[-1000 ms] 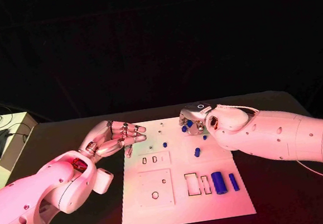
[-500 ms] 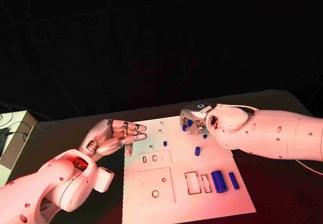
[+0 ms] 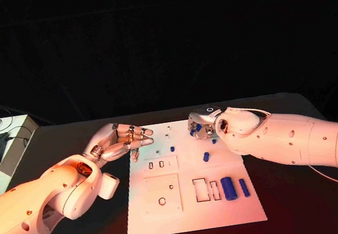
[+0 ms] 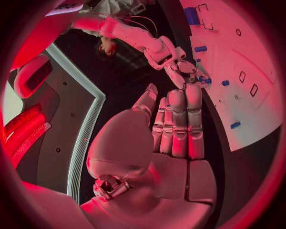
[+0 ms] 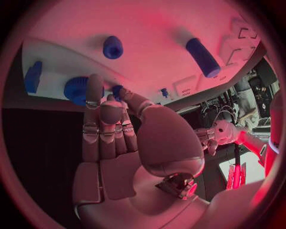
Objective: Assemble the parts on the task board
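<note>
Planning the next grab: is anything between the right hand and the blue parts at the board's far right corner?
Nothing visible stands between them. The right hand hangs over the far right corner of the white board, its fingers right at a round blue part. The left hand is off the board's left edge.

A flat white rectangular task board (image 3: 195,210) lies mid-table, with rectangular cut-outs and small holes. Small blue plastic pegs (image 3: 206,157) dot its far half; two larger blue cylinders (image 3: 229,189) lie near its right edge.
</note>
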Controlling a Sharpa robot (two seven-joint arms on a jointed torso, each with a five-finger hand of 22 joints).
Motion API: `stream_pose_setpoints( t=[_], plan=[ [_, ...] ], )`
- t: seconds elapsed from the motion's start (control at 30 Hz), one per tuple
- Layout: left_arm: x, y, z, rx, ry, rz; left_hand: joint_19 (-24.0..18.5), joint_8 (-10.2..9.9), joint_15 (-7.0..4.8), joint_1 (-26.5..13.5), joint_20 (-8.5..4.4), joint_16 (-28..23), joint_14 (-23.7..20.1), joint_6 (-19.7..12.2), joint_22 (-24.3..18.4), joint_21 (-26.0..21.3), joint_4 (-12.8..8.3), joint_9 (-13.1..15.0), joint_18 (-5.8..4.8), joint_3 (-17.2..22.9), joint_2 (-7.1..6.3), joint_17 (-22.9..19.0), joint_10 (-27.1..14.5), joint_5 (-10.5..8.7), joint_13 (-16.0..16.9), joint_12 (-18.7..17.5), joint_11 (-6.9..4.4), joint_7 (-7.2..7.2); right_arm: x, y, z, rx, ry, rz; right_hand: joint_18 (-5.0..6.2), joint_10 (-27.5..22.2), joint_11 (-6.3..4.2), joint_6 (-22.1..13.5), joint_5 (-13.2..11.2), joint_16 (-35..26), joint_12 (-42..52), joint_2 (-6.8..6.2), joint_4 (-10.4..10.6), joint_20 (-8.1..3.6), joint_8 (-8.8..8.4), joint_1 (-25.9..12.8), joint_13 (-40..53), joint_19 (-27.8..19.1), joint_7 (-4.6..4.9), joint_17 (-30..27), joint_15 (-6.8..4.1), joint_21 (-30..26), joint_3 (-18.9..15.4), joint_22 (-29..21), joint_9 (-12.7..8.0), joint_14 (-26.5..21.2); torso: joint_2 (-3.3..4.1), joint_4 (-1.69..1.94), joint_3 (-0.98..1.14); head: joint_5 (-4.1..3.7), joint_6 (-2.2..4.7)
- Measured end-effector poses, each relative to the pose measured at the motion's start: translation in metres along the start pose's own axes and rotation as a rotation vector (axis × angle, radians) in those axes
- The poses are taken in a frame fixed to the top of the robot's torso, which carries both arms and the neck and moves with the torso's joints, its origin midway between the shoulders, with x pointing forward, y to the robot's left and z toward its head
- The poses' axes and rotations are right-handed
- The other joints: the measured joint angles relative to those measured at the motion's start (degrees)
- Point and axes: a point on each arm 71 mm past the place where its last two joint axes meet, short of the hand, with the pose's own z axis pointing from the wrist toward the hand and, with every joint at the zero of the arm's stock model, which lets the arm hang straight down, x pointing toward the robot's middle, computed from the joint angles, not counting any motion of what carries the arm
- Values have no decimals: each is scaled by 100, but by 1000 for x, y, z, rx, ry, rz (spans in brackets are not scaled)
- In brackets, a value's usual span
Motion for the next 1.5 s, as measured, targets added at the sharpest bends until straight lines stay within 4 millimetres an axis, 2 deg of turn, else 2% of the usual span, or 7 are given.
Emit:
stream_pose_setpoints(
  t=[0.23, 0.57, 0.8, 0.9, 1.07, 1.3, 1.5],
  plan=[
    [-1, 0, 0, -1, -2, 0, 0, 0, 12, 0, 0, -22, -12, 0, 6, -3, 0, 0, 0, 0, 0, -5, 0, 0, -6, -25, 0, 0, -1, 0, -1, -1, -12, 3, -66, 116, -6, 135, -35, 0, -35, 60, 0, -21, 23, 60, 3, 38, -32, 0, -21, -51, -1, 32, 1, -20, -3, -1, 1, 9, -2],
    [-3, 2, 0, -6, -8, 1, 0, 0, 20, 0, 1, -22, -20, 0, 14, -28, -16, 0, 0, 16, 0, -12, 0, 0, -6, -25, 0, -1, -10, 6, -3, -14, -62, 9, -113, 143, -20, 166, -7, 0, -36, 57, 29, -53, 21, 63, 9, 70, -61, 6, -43, -133, -117, 83, 7, 2, -7, -2, -1, 22, 15],
    [-6, 4, 0, -11, -14, 3, 8, 0, 20, 0, 9, -22, -20, 0, 19, -28, -16, 0, 1, 16, 0, -12, 0, 0, -12, -50, 0, -1, -21, 17, 1, -25, -113, 8, -117, 193, -55, 178, -6, 0, -45, -53, 47, -54, 21, 76, 9, 70, -73, 13, -43, -164, -177, 109, 10, 2, -9, -1, -4, 23, 36],
    [-6, 4, 0, -11, -15, 3, 8, 0, 20, 0, 9, -22, -20, 0, 19, -29, -16, 0, 1, 16, 0, -12, 0, 0, -12, -50, 0, -1, -24, 25, 4, -31, -130, 5, -153, 204, -60, 186, 4, 0, -45, -113, 47, -63, 21, 74, 10, 104, -81, 18, -43, -200, -177, 135, 18, 2, -8, 1, -7, 24, 49],
    [-6, 4, -1, -11, -16, 2, 8, 0, 20, 0, 9, -22, -20, 0, 19, -28, -16, 0, 1, 16, 0, -11, 0, 0, -11, -50, 0, -2, -27, 36, 9, -33, -160, -3, -107, 214, -70, 186, 5, 0, -45, -119, 63, -62, 21, 68, 11, 120, -82, 18, -43, -222, -193, 141, 14, 2, -2, 10, -10, 26, 58],
    [-6, 4, -1, -11, -16, 2, 8, 0, 20, 0, 9, -22, -20, 1, 35, -28, -16, 0, 1, 16, 0, -26, 0, 0, -11, -50, 0, -2, -30, 46, 17, -26, -200, -13, -79, 213, -70, 186, 31, 0, -45, -202, 88, -61, 22, 104, 11, 119, -83, 31, -43, -315, -169, 280, 9, 3, 9, 22, -11, 33, 75],
    [-5, 2, -1, -7, -12, 0, 8, 0, 20, 0, 9, -22, -20, 2, 35, -28, -16, 0, 2, 16, 0, -26, 0, 0, -10, -50, 0, -3, -30, 50, 23, -18, -217, -17, -79, 201, -58, 167, 40, 0, -45, -202, 88, -61, 22, 104, 11, 119, -65, 42, -43, -355, -169, 354, 6, 3, 32, 48, -25, 38, 93]
  ],
)
